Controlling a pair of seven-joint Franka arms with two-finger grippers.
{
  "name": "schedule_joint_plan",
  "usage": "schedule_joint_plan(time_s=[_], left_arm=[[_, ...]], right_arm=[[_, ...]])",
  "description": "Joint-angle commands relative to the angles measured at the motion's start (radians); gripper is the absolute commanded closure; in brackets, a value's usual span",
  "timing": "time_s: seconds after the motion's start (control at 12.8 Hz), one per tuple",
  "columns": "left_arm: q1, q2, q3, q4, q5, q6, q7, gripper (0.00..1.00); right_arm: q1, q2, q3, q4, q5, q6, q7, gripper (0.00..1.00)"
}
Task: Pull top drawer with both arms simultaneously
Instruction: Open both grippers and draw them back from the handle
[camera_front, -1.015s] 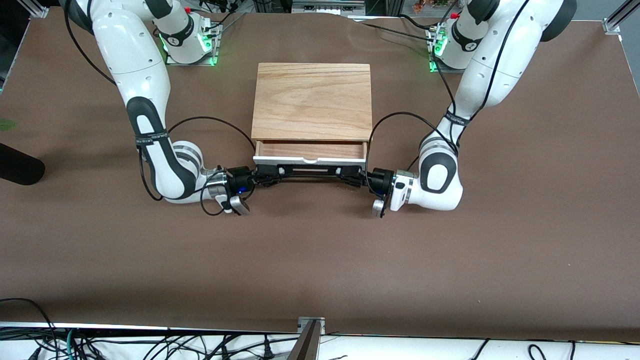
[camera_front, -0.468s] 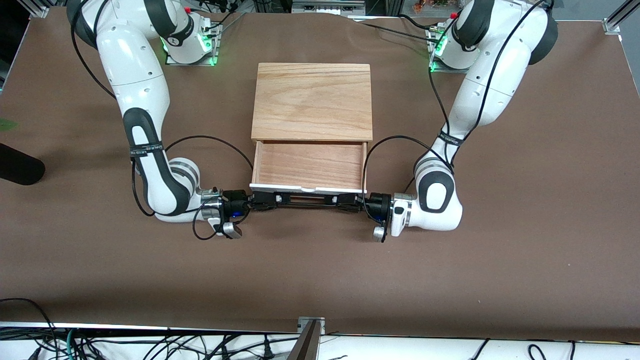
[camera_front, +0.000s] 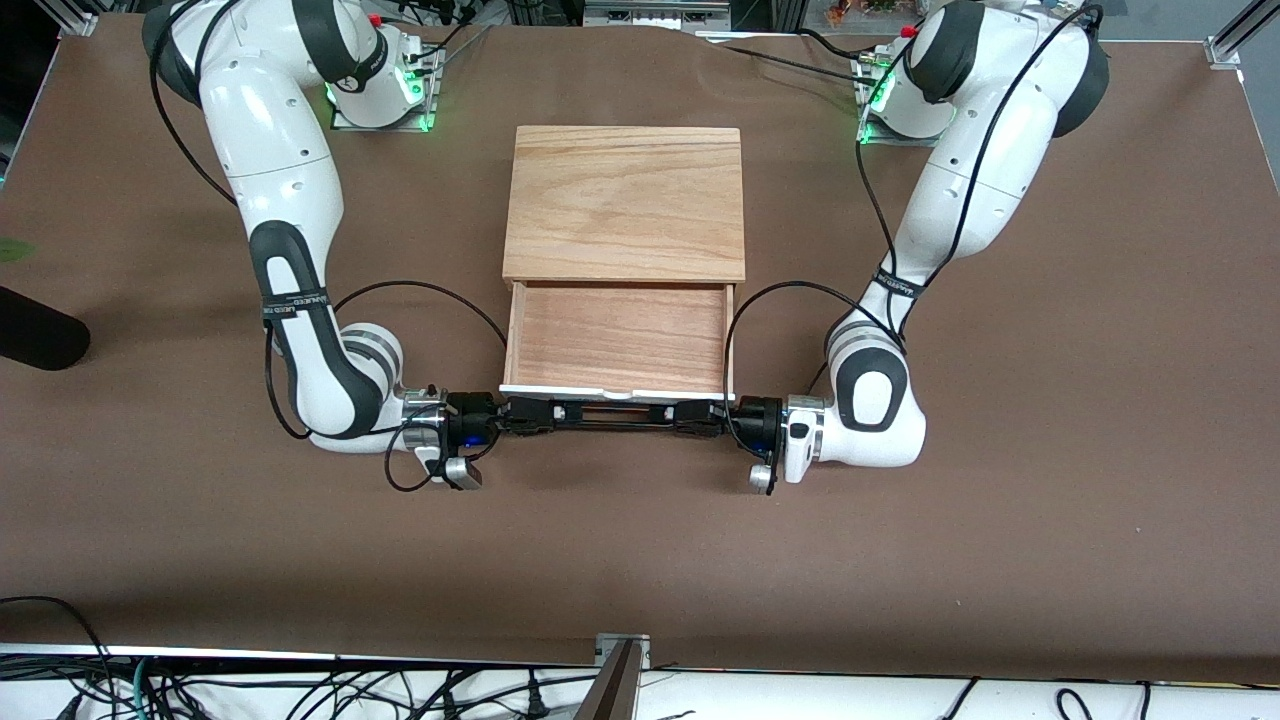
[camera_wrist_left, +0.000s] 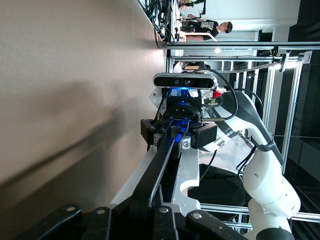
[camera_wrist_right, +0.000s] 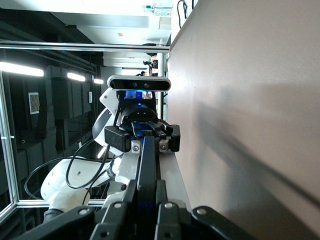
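**Q:** Drawer pull w/ two arms, any tips for doing this bit clean? Where's everything rn?

**A:** Table (camera_front: 1050, 500) first: cabinet sits mid-table under its wood top board (camera_front: 625, 200). The top drawer (camera_front: 618, 338) sticks out of the cabinet front toward the front cam, most of its tray floor showing, so imo it's well along, maybe near the end of travel. Right arm (camera_front: 290, 250) reaches in from its end of the table, left arm (camera_front: 940, 220) from the other end. Both claws are clamped on the black wire handle (camera_front: 612, 413), one per end: right gripper (camera_front: 520, 415) at the right arm's end, left gripper (camera_front: 698, 414) at the left arm's end. Wrist cams agree, each looks down the bar at the other claw.

**Q:** So how to pull well?

**A:** Keep both moving at same speed, straight toward the front cam, bar parallel to the cabinet front. If one leads, drawer prob racks & jams. Ease off before the tray comes out fully. Don't loosen grip mid-pull.
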Motion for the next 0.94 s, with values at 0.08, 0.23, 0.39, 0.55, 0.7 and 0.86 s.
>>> schedule_joint_plan(time_s=[0.08,0.23,0.39,0.55,0.7,0.86], left_arm=[[-0.027,0.019,0.002,-0.006,-0.007,-0.007,0.035,0.00],[-0.028,0.019,0.008,-0.006,-0.006,-0.007,0.038,0.00],[-0.028,0.017,0.011,-0.006,0.037,-0.006,0.038,0.00],[-0.027,0.008,0.016,-0.004,0.051,-0.006,0.029,0.00],[-0.025,-0.004,0.024,0.000,0.062,-0.007,0.012,0.00],[-0.016,-0.032,0.025,0.006,0.129,-0.009,-0.064,0.00]], right_arm=[[-0.025,0.021,0.005,0.089,0.060,0.056,0.045,0.35],[-0.025,0.018,0.005,0.088,0.058,0.055,0.044,0.00],[-0.024,0.013,0.005,0.088,0.056,0.056,0.053,0.00],[-0.024,0.009,-0.012,0.091,0.055,0.058,0.058,0.00],[-0.010,-0.002,-0.071,0.097,0.047,0.061,0.059,0.00],[0.002,-0.007,-0.136,0.106,-0.017,0.061,0.062,0.00]])
